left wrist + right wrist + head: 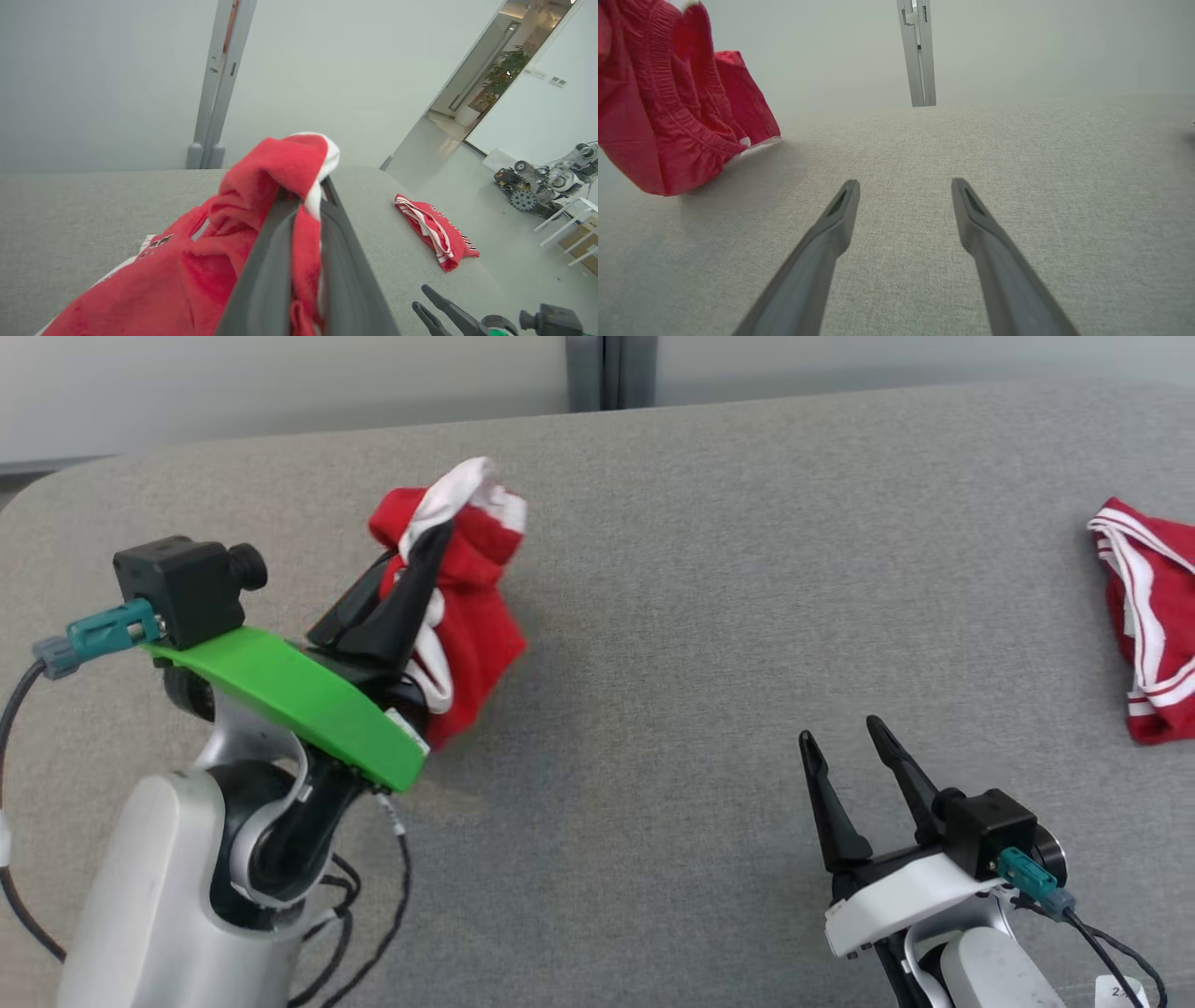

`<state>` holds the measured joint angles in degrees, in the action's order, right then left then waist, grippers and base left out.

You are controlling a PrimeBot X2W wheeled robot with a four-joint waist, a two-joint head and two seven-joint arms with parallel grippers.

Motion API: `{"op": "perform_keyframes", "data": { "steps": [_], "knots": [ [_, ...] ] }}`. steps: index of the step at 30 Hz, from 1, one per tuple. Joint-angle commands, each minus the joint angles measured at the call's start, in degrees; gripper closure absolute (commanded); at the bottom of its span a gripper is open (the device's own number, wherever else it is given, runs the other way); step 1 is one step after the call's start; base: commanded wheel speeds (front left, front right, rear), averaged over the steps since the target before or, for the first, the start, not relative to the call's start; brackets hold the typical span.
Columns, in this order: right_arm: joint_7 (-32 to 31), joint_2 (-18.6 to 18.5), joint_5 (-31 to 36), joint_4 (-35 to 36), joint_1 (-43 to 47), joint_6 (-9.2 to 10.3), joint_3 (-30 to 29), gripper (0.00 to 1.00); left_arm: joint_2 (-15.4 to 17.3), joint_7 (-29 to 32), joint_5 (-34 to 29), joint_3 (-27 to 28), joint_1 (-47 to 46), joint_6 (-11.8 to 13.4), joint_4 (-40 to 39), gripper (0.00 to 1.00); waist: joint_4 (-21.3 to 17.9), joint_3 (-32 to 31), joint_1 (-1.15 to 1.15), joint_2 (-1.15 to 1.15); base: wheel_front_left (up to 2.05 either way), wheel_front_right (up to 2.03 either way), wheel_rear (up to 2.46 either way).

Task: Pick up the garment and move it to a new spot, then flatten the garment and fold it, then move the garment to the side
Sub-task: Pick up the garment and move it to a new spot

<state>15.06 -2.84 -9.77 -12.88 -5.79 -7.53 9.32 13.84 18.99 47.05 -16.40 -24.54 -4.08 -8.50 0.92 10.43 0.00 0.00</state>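
While pinching the red garment (481,625) between left fingers (415,583), bunched at ten o'clock over the bench (709,644).
Right fingers (904,770) spread at five o'clock; the pinched garment could slip free if jerked, held by one bunched fold only.

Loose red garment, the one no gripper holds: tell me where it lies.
The loose red garment lies on the grey table at the head view's right edge, beyond the open right gripper, far from the held garment.
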Motion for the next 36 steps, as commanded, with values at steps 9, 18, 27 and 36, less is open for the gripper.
{"op": "perform_keyframes", "data": {
  "steps": [9, 18, 27, 36],
  "knots": [
    [0.1, -0.1, -2.6, 0.8, 0.8, 0.09, 0.3, 0.0, -7.8, 8.9, 12.1, -2.1, 0.6, 10.0, -19.1, 1.0, -10.8, -2.5, 0.0, 0.0, 0.0, 0.0, 0.0],
    [0.1, -0.1, -5.3, 1.2, -0.6, 0.09, 1.1, 0.0, -7.4, 14.9, 21.3, 2.8, 0.9, 18.6, -15.2, 1.0, -19.0, 1.2, 0.0, 0.0, 0.0, 0.0, 0.0],
    [0.1, -0.1, -6.6, 1.1, -1.7, 0.09, 1.5, 0.0, 4.5, 8.2, 13.1, 12.1, -1.7, 15.6, 11.9, 1.0, -24.5, 4.9, 0.0, 0.0, 0.0, 0.0, 0.0],
    [0.1, -0.1, -4.9, 0.5, -0.7, 0.09, 0.1, 0.0, 8.4, 0.3, 7.6, 12.1, -1.9, 9.8, 28.6, 0.0, -23.1, 4.1, 0.0, 0.0, 0.0, 0.0, 0.0]
  ]
}}
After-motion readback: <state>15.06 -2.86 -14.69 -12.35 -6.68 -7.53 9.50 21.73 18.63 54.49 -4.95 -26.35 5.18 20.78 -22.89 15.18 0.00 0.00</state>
